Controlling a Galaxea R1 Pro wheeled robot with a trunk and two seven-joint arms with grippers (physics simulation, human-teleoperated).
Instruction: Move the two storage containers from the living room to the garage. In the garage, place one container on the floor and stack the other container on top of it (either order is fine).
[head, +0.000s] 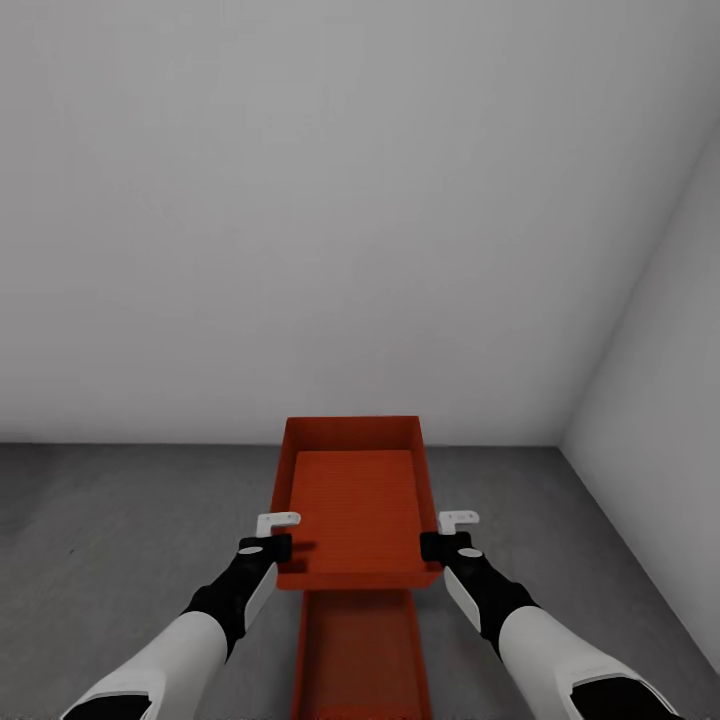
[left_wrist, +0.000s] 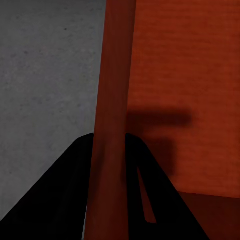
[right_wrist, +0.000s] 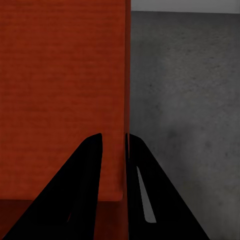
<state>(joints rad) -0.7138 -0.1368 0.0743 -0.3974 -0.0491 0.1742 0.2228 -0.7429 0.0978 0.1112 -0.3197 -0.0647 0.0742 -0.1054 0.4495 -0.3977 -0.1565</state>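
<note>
I hold one red-orange storage container (head: 355, 500) level between both arms, long side pointing away from me. My left gripper (head: 277, 534) is shut on its left wall (left_wrist: 112, 100), which stands between the dark fingers (left_wrist: 60, 200). On the opposite side, my right gripper (head: 447, 534) is shut on the right wall (right_wrist: 124, 100). The second storage container (head: 362, 650) lies on the dark concrete floor (head: 120, 520) below and nearer to me. The held one hides its far end. Whether the two touch, I cannot tell.
A plain white-grey wall (head: 300, 220) stands close ahead, and a second wall (head: 660, 400) meets it in a corner at the right. Bare concrete floor (right_wrist: 190, 100) spreads on both sides of the containers.
</note>
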